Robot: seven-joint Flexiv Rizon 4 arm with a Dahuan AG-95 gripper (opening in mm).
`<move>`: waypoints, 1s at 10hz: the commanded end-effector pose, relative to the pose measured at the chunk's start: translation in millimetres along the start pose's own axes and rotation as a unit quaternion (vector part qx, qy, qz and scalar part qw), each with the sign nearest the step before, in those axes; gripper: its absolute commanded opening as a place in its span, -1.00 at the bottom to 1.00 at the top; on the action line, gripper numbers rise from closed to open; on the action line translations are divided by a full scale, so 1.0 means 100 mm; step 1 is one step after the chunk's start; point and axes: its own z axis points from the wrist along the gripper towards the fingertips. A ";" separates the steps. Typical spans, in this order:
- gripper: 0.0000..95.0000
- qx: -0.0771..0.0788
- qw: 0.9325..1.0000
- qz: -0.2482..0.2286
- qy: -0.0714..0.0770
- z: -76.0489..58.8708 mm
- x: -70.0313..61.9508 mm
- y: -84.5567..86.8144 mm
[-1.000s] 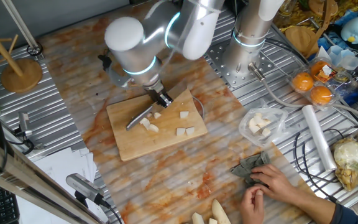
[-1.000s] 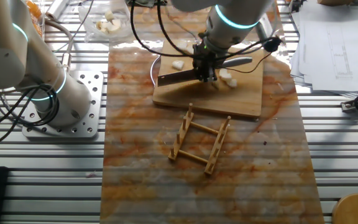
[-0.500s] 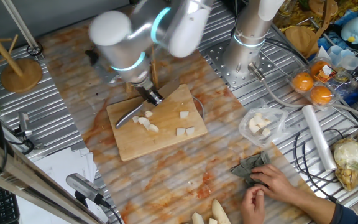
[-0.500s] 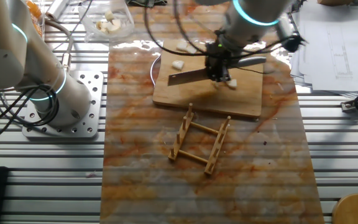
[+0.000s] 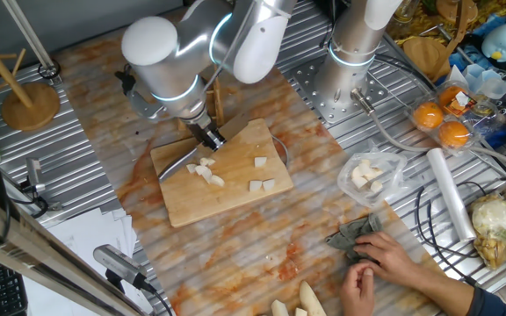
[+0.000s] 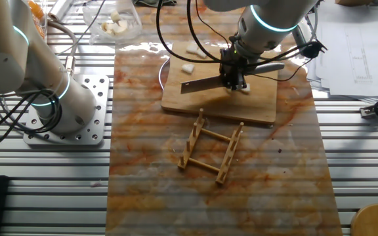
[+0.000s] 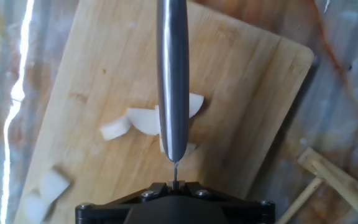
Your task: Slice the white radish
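Observation:
The white radish lies as several small cream chunks on the wooden cutting board, with more chunks toward the board's right. My gripper is shut on a knife and holds it over the left cluster of chunks. In the other fixed view the gripper holds the knife level above the board, with chunks beside it. In the hand view the knife shows edge-on above the chunks, gripper at the bottom.
A clear bag of pale chunks lies right of the board. A person's hand holds a dark object at the front right. Yellowish roots lie at the front edge. A wooden rack stands beside the board. A second arm's base stands nearby.
My gripper has carried the knife across the board toward its left end in the one fixed view. The radish chunks lie much as before.

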 end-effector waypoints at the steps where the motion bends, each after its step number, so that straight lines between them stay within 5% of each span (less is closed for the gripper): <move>1: -1.00 0.000 1.000 -0.003 -0.001 0.01 0.00 -0.01; 6: -1.00 -0.001 1.000 -0.019 0.001 0.28 0.11 0.03; 8: -1.00 0.006 0.999 -0.044 0.015 0.14 0.23 0.00; 10: -1.00 -0.018 0.998 -0.049 0.021 -0.13 0.41 -0.05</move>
